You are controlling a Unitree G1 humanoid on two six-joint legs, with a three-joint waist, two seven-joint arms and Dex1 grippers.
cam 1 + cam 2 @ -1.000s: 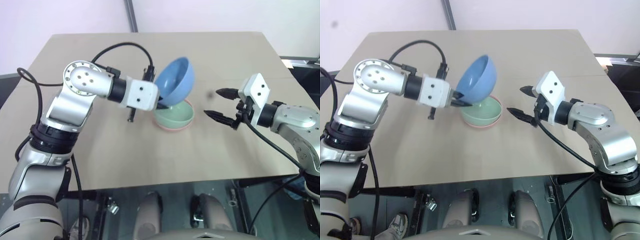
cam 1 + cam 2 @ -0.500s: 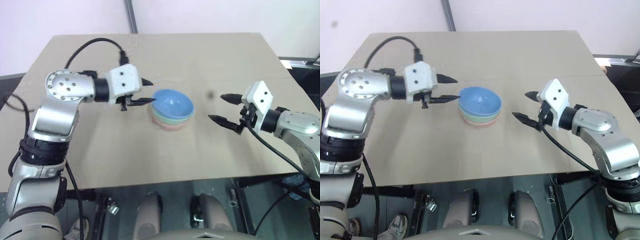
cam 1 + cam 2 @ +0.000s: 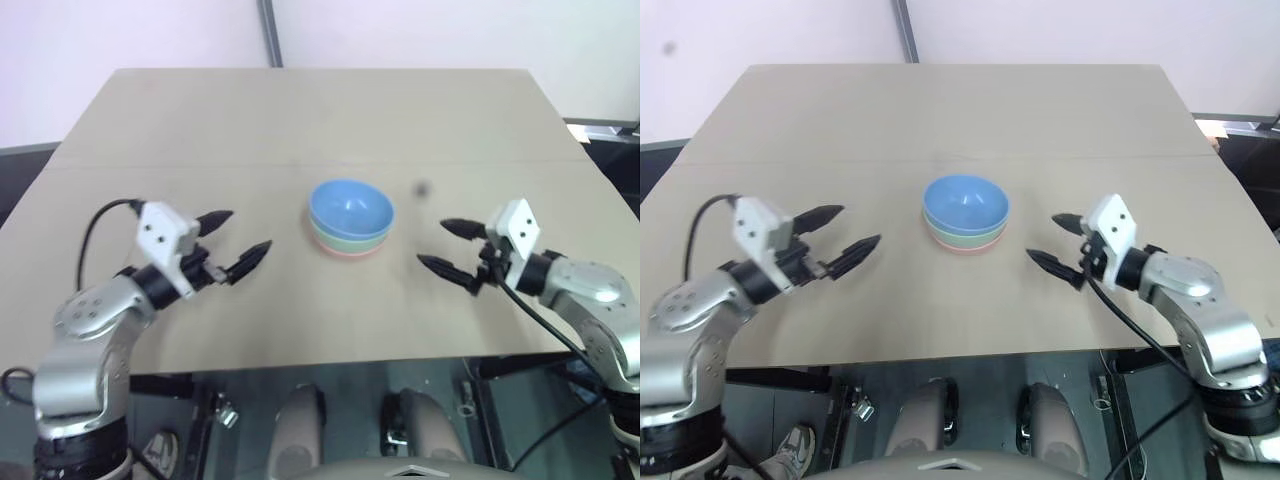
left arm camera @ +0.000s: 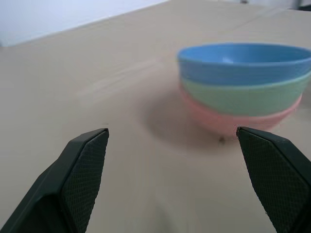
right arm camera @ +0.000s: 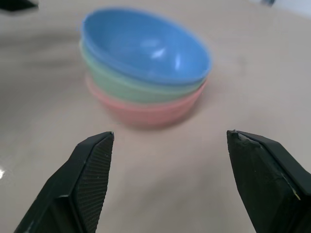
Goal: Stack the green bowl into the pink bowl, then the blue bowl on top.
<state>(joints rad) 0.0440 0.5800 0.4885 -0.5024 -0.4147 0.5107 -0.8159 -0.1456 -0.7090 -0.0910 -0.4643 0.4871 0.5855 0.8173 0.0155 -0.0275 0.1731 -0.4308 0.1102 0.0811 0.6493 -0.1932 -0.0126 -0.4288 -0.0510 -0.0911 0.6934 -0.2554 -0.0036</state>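
Fingers of the left gripper (image 3: 233, 246) are spread wide now and hold nothing. A second ago they held the blue bowl (image 3: 350, 208) tipped over the stack; since then that arm has let go and pulled back to the left side of the table (image 3: 300, 120). The right gripper (image 3: 452, 249) is wide open too, empty, and sits a bit lower than before. The blue bowl rests upright in the green bowl (image 4: 243, 97), which sits in the pink bowl (image 4: 228, 120), mid-table between both grippers. One small dark spot (image 3: 421, 188) marks the tabletop nearby.
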